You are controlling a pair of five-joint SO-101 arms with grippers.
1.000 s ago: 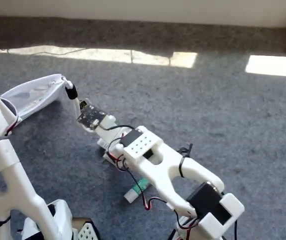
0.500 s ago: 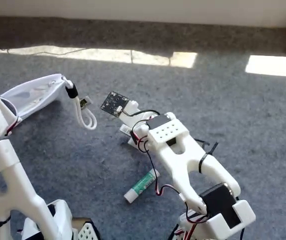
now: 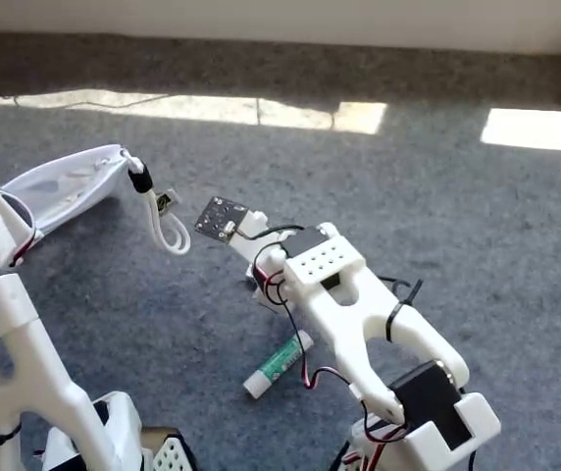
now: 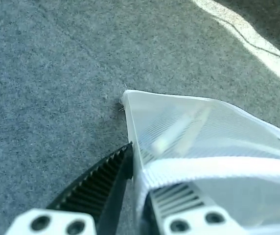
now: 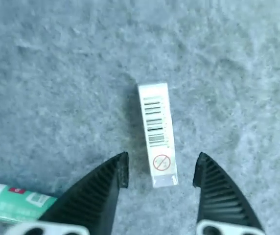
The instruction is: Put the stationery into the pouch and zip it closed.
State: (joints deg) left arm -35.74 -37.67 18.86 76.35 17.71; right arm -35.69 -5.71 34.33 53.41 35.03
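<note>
Right claw (image 5: 162, 157) wide open around white box (image 5: 154, 122), left claw (image 4: 139, 171) — pinching pouch (image 4: 203, 127)

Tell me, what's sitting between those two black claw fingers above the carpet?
A small white box with a barcode lies on the grey carpet between the right gripper's open fingers; the right wrist view shows it.

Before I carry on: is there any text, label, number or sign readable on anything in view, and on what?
No words or numbers can be quoted.
white box: a barcode and a round crossed-out sign; any digits are too small to read.
green tube: a red patch and a white label, print blurred.
pouch: no print seen.
</note>
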